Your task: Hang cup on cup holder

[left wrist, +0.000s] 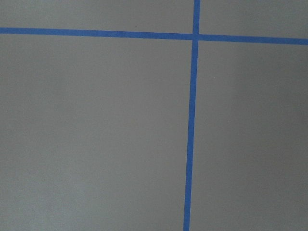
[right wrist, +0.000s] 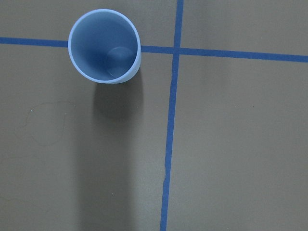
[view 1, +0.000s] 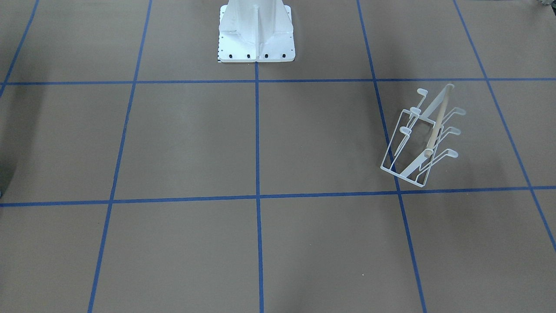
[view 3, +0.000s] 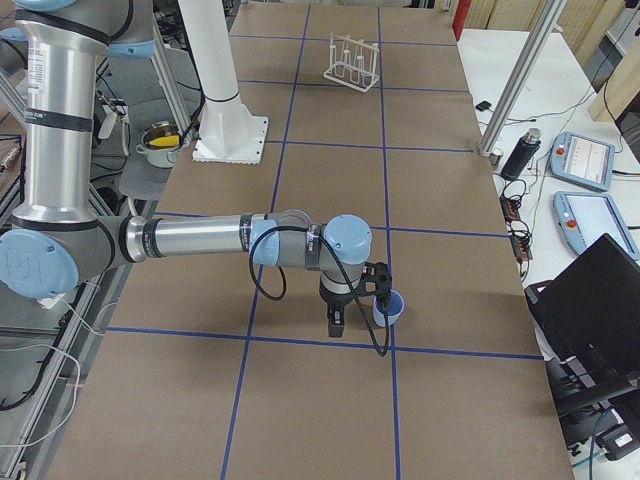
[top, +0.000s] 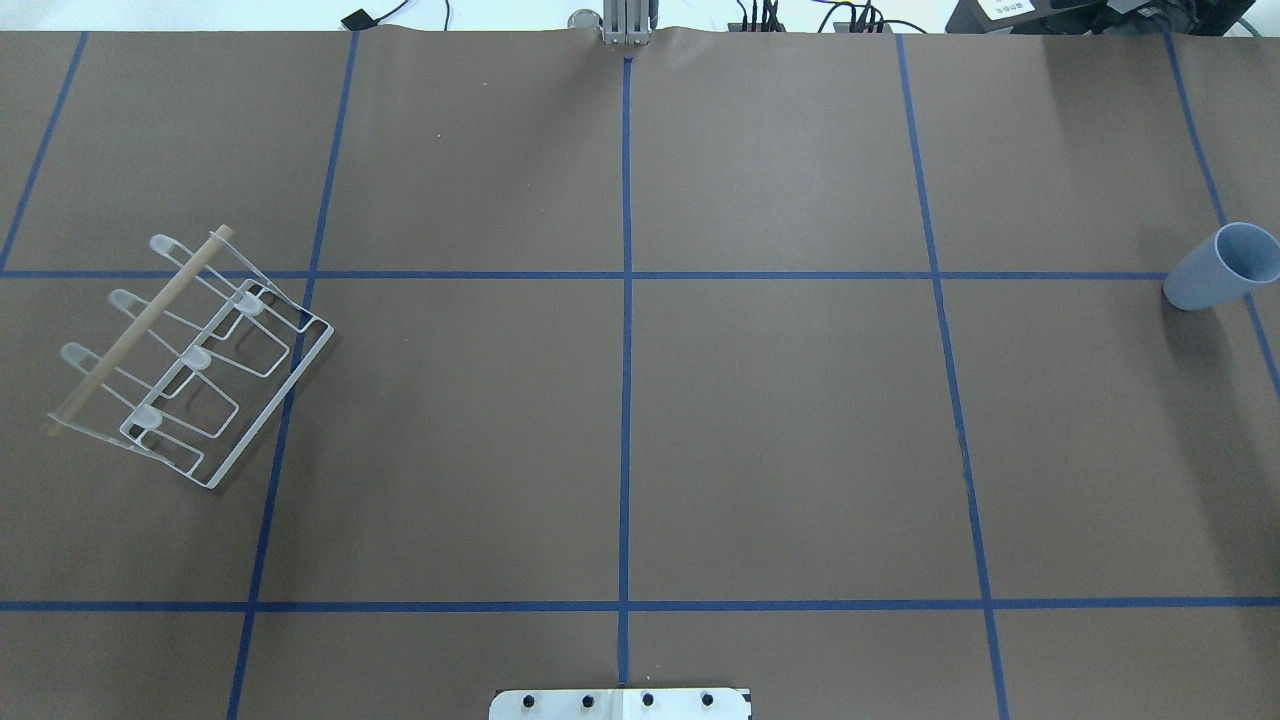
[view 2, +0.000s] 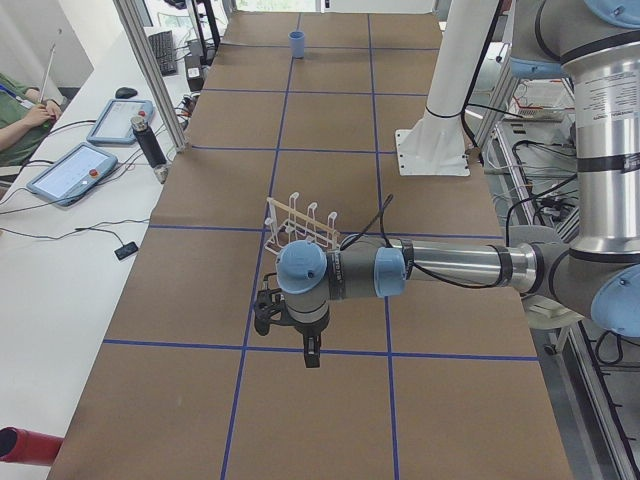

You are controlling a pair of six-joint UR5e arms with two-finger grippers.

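Right gripper (view 3: 377, 279) hangs well above the table (top: 780, 430) at the end of a long, near-flat reach, just beside the cup (view 3: 390, 308). It shows only in the side view, so I can't tell whether the fingers are spread or closed, but they are not touching the cup. The right wrist camera looks straight down into the cup (right wrist: 103, 48): upright, mouth up, sitting on a blue tape line just left of a tape crossing, its shadow falling toward the bottom of that view. From overhead the cup (top: 1215, 270) stands at the far right edge of the table. Left gripper (view 2: 268, 318) is likewise seen only from the side — finger state can't be told. It hangs over the table near the rack (view 2: 300, 225), on the side nearer that camera and apart from it. The left wrist camera shows only brown table and a tape crossing. The rack (top: 272, 407) stands on its wire base frame on the robot's left side, turned at an angle to the tape grid and straddling one line, with its wooden rod (view 1: 436, 126) running level across the top and prongs angling out on both sides. Cup and rack are well apart — opposite ends of the table. The white pedestal (view 1: 256, 34) is bolted at the near centre edge.
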